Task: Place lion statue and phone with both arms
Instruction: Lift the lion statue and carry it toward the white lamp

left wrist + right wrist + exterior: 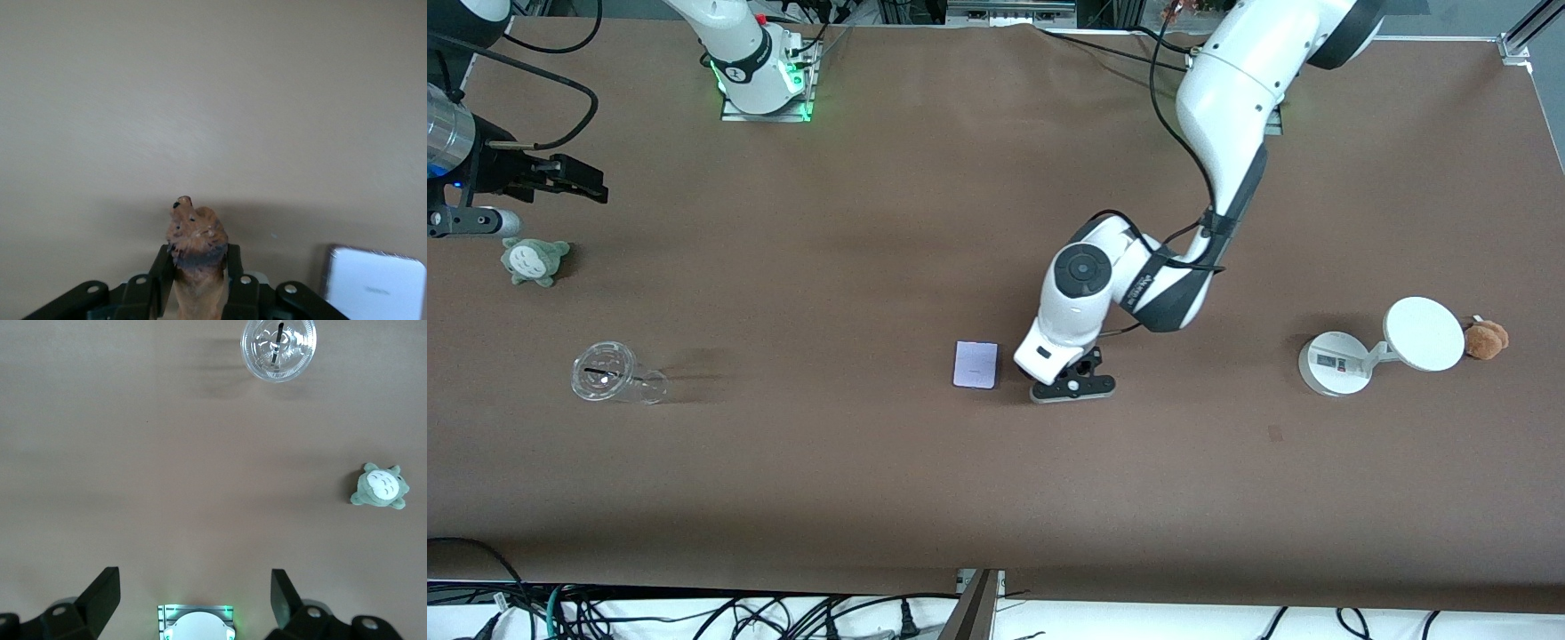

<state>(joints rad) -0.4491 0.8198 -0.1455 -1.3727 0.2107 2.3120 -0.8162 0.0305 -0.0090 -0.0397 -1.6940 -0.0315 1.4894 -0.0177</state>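
Observation:
My left gripper (1072, 384) is low over the middle of the table, shut on the lion statue (197, 233). The statue is a reddish-brown figurine that sticks out past the fingers (162, 267) in the left wrist view. In the front view the hand hides it. The phone (975, 364), a pale lavender-white rectangle, lies flat on the table just beside that gripper, toward the right arm's end. It also shows in the left wrist view (375, 285). My right gripper (580, 182) is open and empty, waiting above the table at the right arm's end, also seen in the right wrist view (195, 590).
A clear plastic cup (609, 373) stands upright and a grey-green plush (534, 260) sits near the right gripper. A white round-based stand with a disc (1383, 347) and a tan plush (1487, 339) are at the left arm's end.

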